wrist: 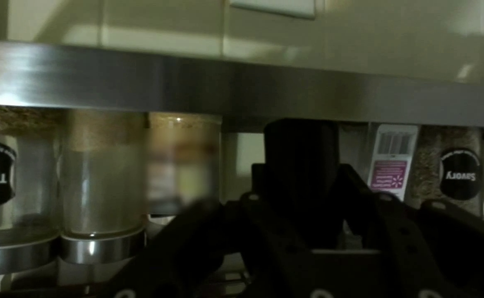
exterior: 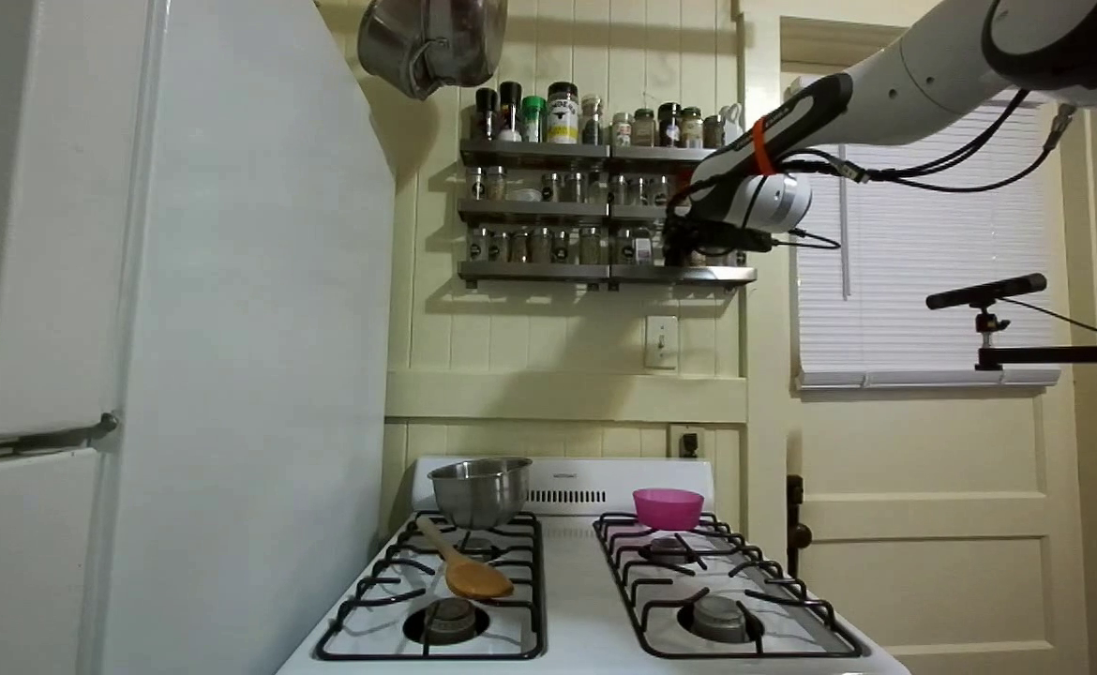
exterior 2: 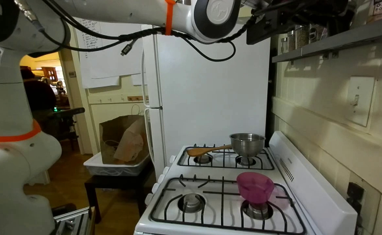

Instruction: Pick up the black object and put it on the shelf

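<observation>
Black fingers (wrist: 354, 188), mine, closed about an upright black cylinder (wrist: 302, 165) at the lowest right-hand tier of the steel spice rack (exterior: 683, 276).
Gap: the cylinder's width; in an exterior view a white-labelled bottle (exterior: 643, 249) stands just left. I judge the cylinder light, stiff, smooth, best held squarely at mid-body; whether it bears on the tier I cannot tell.

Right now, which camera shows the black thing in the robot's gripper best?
The wrist view: there the black object is close up, its end poking out of the gripper. In both exterior views, it blends with the dark gripper, so I can't pick it out.
</observation>
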